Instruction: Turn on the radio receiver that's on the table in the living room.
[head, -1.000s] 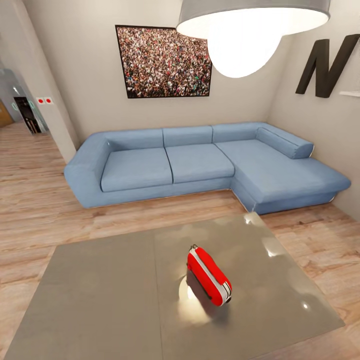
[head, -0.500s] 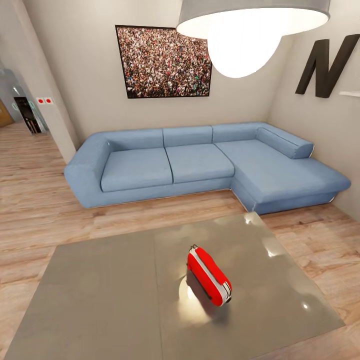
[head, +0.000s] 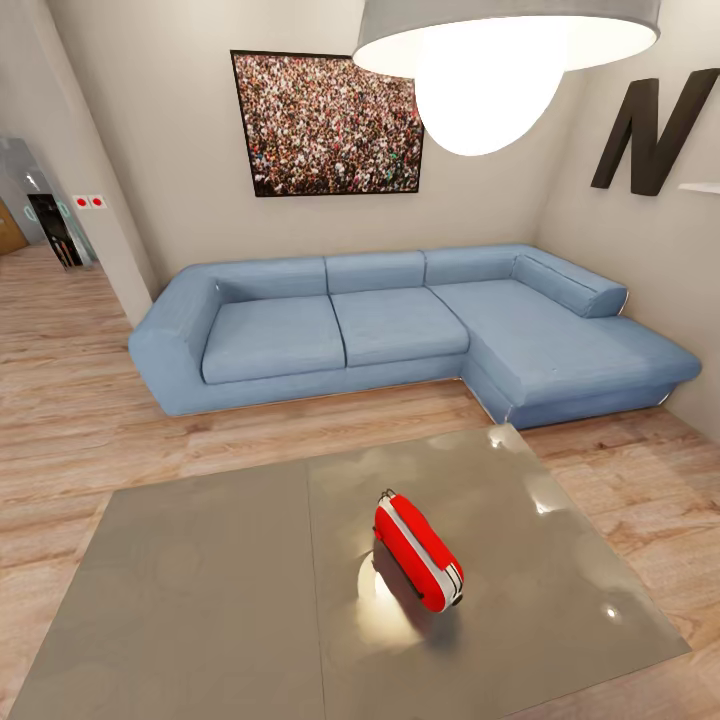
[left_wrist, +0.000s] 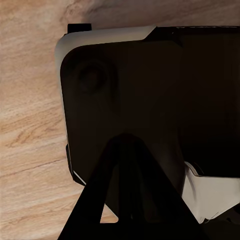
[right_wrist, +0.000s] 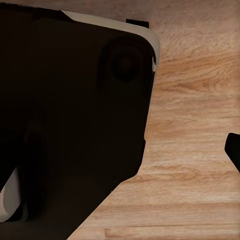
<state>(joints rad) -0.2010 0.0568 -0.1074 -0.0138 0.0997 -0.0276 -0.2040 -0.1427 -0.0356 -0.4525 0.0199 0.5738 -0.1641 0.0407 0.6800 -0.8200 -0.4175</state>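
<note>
1. Room: blue sofa on the far side, grey table in the foreground; framing matches a second ago, barely a nudge
2. Red radio sits on the table's right half, same spot as before; on or off, can't tell
3. Wrist views show dark robot body over wood floor; whether either pincer is spread or pressed together, can't tell

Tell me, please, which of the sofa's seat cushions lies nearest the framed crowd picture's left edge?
The leftmost seat cushion, next to the sofa's rounded armrest; the other cushions sit farther right, toward the chaise.
</note>
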